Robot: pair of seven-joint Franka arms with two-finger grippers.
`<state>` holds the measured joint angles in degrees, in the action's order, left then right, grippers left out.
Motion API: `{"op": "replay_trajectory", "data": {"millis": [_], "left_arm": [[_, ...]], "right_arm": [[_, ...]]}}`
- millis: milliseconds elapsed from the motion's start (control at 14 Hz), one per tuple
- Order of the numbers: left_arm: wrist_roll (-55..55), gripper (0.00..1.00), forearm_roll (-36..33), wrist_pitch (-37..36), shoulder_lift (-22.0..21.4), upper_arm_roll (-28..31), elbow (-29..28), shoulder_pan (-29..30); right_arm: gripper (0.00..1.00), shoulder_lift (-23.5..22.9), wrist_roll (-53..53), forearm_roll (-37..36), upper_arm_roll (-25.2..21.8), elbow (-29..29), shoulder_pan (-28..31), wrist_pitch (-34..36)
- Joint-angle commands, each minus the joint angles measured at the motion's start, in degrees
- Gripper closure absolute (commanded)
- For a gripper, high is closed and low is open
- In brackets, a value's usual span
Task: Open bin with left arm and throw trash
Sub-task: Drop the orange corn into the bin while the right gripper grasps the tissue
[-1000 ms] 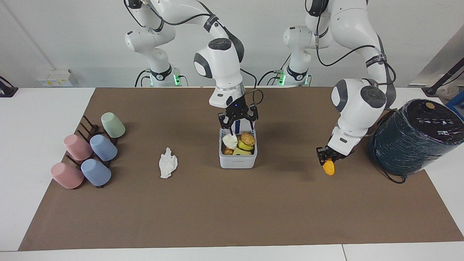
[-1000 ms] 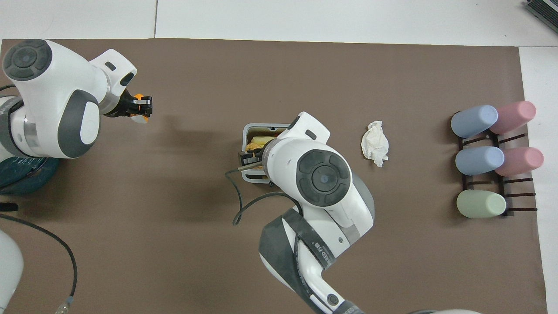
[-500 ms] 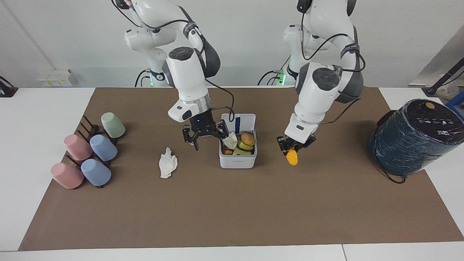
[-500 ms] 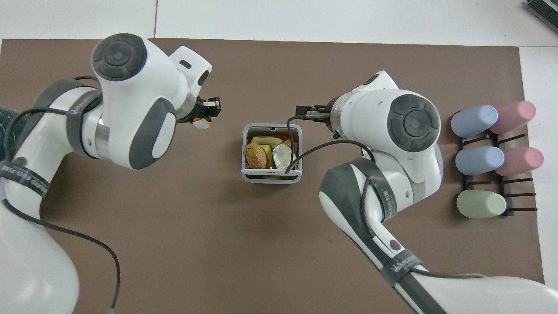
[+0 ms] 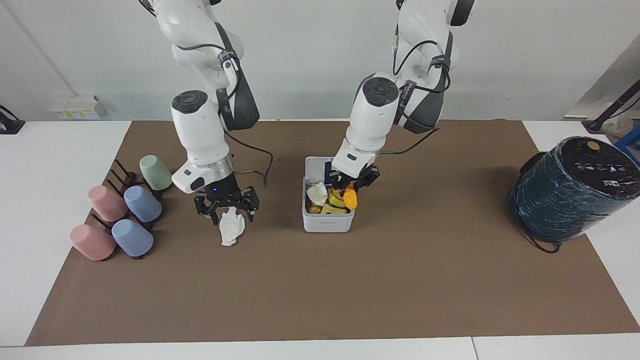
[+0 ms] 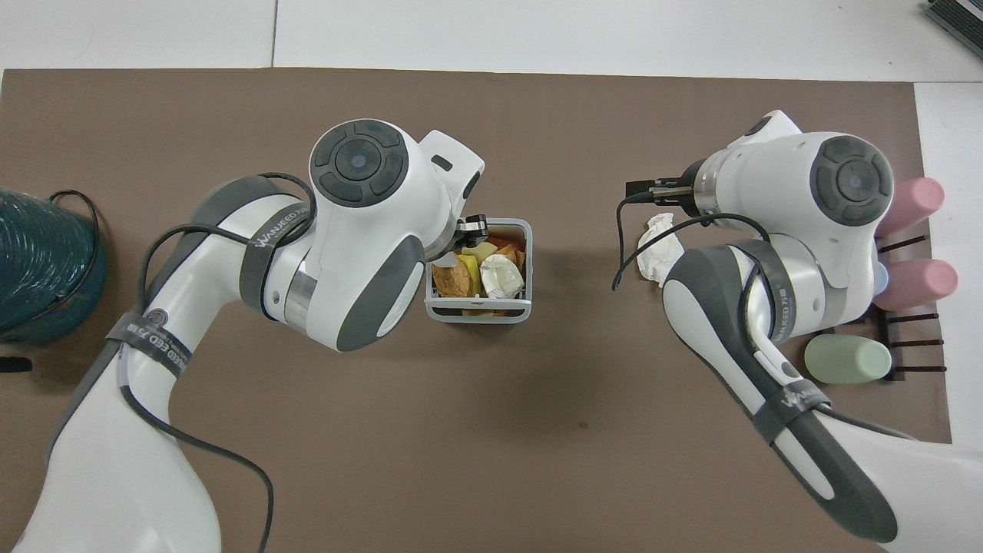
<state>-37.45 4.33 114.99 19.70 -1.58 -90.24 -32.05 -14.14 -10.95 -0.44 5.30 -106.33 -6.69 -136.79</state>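
Note:
The white bin stands mid-mat with its lid up; it also shows in the overhead view. In it lie a crumpled white tissue, a tan-brown lump and yellow-green scraps. My left gripper is shut on the orange wedge and holds it over the bin's rim toward the left arm's end. My right gripper is open, its fingers spread well above a second crumpled white tissue on the mat, toward the right arm's end from the bin.
Several pastel cups lie on a dark rack at the right arm's end of the table. A big dark teal wrapped cylinder stands at the left arm's end. A brown mat covers the table.
My left gripper carried the orange wedge from near the teal cylinder to over the bin. My right gripper left a tissue in the bin and moved to the tissue on the mat.

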Motion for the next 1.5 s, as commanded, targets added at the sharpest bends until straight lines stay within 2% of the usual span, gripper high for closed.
{"op": "replay_trajectory", "data": {"millis": [0, 214, 357, 500, 643, 714, 786, 857, 929, 1000, 1071, 1429], "left_arm": [[-0.7, 1.0, 2.0, 6.0, -1.1, 0.8, -4.4, -1.4], [-1.2, 1.0, 2.9, 11.5, 0.7, 0.8, -6.1, -2.5], [-3.1, 1.0, 3.1, 12.6, 1.2, 0.8, -5.7, -2.5], [-4.1, 0.93, 3.3, 13.7, 1.3, 0.8, -5.7, -2.7], [-4.2, 0.49, 3.7, 13.3, 1.2, 0.8, -4.7, -2.8], [-4.1, 0.34, 3.9, 12.6, 1.2, 0.8, -4.3, -2.8], [-4.2, 0.13, 3.9, 12.5, 1.3, 0.8, -4.2, -2.8], [-4.1, 0.0, 3.7, 12.3, 1.3, 0.9, -3.9, -2.8], [-4.1, 0.0, 3.3, 11.4, 1.3, 0.9, -3.4, -2.8], [-4.0, 0.0, 3.1, 8.8, 1.4, 0.9, -2.1, -2.4], [-3.9, 0.0, 3.0, 5.1, 1.3, 1.0, -0.3, -2.0], [-3.4, 0.0, 3.2, -8.6, 1.1, 1.5, 9.2, 1.0]], "right_arm": [[0.0, 0.8, 1.4, 0.5, 0.7, -2.6, 0.5, -1.0], [0.0, -0.9, 1.6, 0.5, 0.7, -2.9, 1.4, -1.4], [0.0, -1.2, 1.8, 0.5, 0.7, -5.8, 2.0, -5.5], [0.0, -1.6, 3.8, 0.5, 0.8, -9.5, 2.6, -10.2], [0.0, -1.7, 5.2, 0.5, 0.8, -11.3, 3.5, -11.1], [0.05, -2.0, 5.2, 0.5, 0.7, -12.7, 3.5, -12.1], [0.18, -2.2, 5.2, 0.5, 0.7, -14.1, 3.4, -14.2], [0.39, -2.2, 5.2, 0.5, 0.8, -15.0, 3.5, -15.5], [0.68, -2.2, 5.2, 0.5, 0.8, -15.0, 3.5, -15.5], [0.93, -2.2, 5.2, 0.5, 0.7, -15.0, 3.5, -15.5], [1.0, -2.2, 5.0, 0.5, 0.8, -14.9, 3.5, -15.4], [1.0, -1.5, 4.5, 0.5, 0.8, -14.3, 3.4, -14.8]]}}
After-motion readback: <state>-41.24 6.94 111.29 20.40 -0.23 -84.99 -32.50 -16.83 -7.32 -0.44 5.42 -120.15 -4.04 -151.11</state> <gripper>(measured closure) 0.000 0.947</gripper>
